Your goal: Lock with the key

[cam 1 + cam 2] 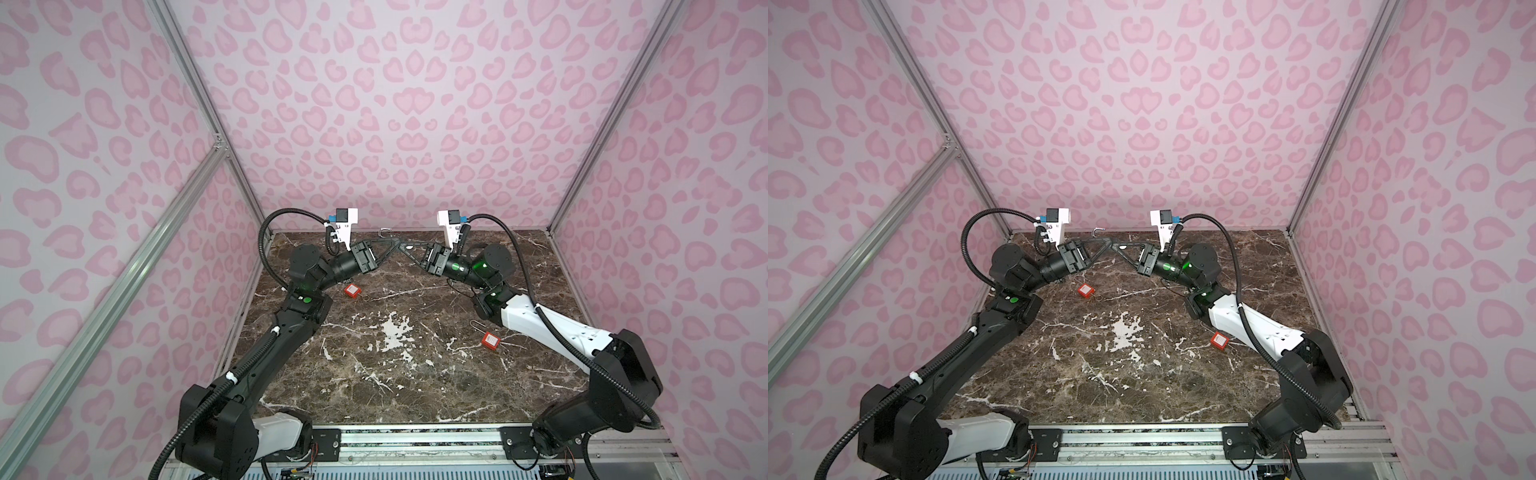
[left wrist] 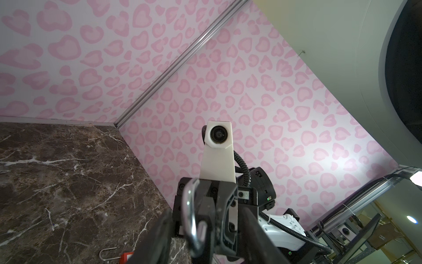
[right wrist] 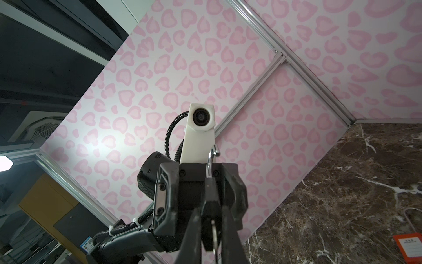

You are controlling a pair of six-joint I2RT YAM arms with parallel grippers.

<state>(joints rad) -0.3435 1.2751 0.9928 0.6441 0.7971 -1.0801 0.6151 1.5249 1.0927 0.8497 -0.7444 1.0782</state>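
While my right gripper [image 3: 211,211] clamps the black padlock [image 3: 211,196] above the far middle of the marble table [image 1: 374,386], the left gripper [image 1: 392,248] faces it with jaws apart on either side of the silver shackle [image 2: 190,217], which looks unlatched. A silver key [image 3: 214,230], as I read it, sits in the body's underside between the right fingers. Two red padlocks [image 1: 352,290] [image 1: 491,341] lie on the table, well apart from each other. To do this step well, I judge the right grip must hold firm while the left seats the shackle's free end squarely in its hole. Then I would pinch the key flat and turn it without twisting the body loose.
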